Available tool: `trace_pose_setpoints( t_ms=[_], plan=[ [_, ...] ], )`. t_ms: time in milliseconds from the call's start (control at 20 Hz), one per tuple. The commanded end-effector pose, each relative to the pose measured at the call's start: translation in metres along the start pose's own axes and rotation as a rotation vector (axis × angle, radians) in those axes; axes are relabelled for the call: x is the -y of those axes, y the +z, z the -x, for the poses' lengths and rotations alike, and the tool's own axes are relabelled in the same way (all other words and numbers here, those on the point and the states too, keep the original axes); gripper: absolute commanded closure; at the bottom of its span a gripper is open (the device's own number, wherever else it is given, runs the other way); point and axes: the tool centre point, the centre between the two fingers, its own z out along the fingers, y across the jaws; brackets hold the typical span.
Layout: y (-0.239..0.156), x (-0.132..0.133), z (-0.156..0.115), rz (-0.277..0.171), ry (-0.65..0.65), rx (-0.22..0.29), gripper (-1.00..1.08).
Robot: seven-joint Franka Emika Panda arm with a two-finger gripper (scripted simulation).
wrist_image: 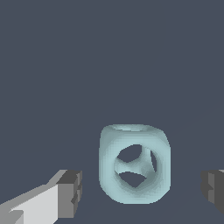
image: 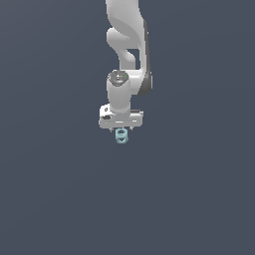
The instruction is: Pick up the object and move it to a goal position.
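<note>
From the wrist camera, the closest things to me are the two dark finger pads (wrist_image: 70,193), one on each side of the frame with a wide gap between them, so the fingers are spread and pinching nothing. The object (wrist_image: 134,164) sits in that gap, a pale teal-blue hollow piece with rounded corners and holes through its faces. It lies nearer the pad at the end of the white finger than the other pad, which is cut off at the frame edge, and I see clear dark ground between the piece and both pads.

Farther out, in the exterior view, the gripper (image: 121,130) hangs straight down from the white arm (image: 127,45), and the object (image: 121,136) shows just beneath it, small against the plain dark tabletop (image: 199,199). I can't tell from that angle how much height remains between the fingertips and the surface.

I'd put this at the approach stage: lined up over the piece, grasp not yet made. The next move, as I judge it, calls for a little more descent if the pads aren't level with the body, then closing evenly on its flat sides. No goal marker shows in either view.
</note>
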Motion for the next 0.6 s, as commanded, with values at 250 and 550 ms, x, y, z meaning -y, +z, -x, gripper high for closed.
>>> trace_pose_setpoints(
  t_ms=[250,550],
  plan=[
    [0.008,0.0,0.0,0.0,0.0,0.0,-0.92],
    [0.034,0.0,0.002,0.0,0.0,0.0,-0.92]
  ],
)
